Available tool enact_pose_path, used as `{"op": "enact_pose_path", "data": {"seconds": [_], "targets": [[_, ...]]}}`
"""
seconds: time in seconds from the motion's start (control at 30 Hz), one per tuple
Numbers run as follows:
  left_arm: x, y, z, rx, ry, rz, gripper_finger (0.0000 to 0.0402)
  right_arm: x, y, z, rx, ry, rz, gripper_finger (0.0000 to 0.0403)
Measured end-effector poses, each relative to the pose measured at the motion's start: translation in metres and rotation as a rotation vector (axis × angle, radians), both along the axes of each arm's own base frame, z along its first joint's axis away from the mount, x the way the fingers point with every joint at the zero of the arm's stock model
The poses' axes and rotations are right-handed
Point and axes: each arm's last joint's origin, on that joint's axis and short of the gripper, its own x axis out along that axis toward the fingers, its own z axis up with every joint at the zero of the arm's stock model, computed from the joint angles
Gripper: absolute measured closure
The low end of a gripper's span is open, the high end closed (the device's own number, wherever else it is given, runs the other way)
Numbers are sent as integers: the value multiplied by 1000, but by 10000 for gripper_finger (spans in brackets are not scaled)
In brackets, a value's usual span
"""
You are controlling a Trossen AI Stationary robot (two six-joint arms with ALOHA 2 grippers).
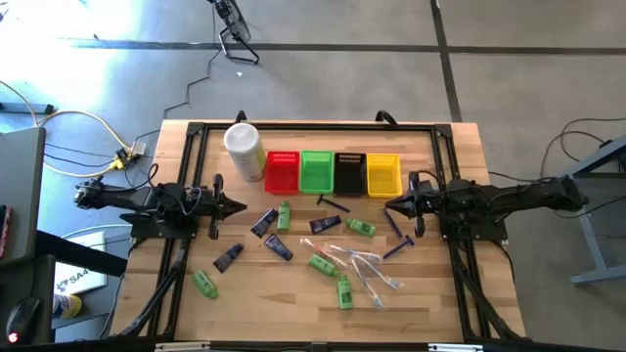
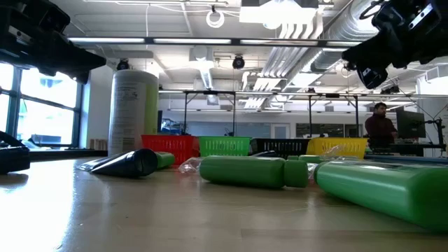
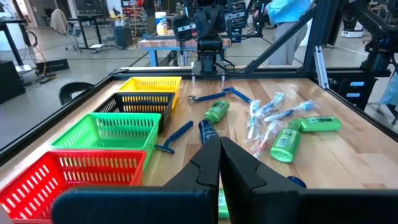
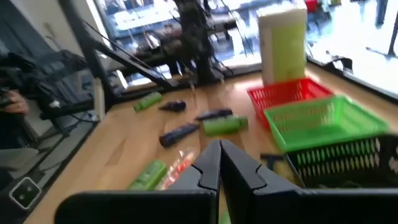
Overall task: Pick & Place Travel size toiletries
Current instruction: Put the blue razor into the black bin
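Both tools are closed and hold nothing. The left tool [image 1: 238, 206] and the right tool [image 1: 391, 204] hover apart; the travel size toiletries [image 1: 333, 254] lie between them on the desk [image 1: 450, 156].

Illumination is bright and even from overhead ceiling fixtures [image 2: 280, 10]. Window glare washes the right wrist view, which shows motion blur. The low view renders the nearest green bottle [image 2: 392, 185] out of focus

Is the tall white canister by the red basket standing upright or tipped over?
Upright. The white canister rises vertically from the table in the low view, beside the red basket; from above its round top and part of its side show.
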Motion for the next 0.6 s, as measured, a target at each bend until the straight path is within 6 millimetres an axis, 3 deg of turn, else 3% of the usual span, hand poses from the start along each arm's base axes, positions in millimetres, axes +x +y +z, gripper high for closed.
{"op": "enact_pose_path", "data": {"seconds": [0.4, 0.6], "targets": [[0, 0, 0, 0, 0, 0, 394, 18, -1, 15, 119, 236, -115, 400], [0, 0, 0, 0, 1, 0, 394, 21, -1, 11, 235, 420, -180, 400]]}}
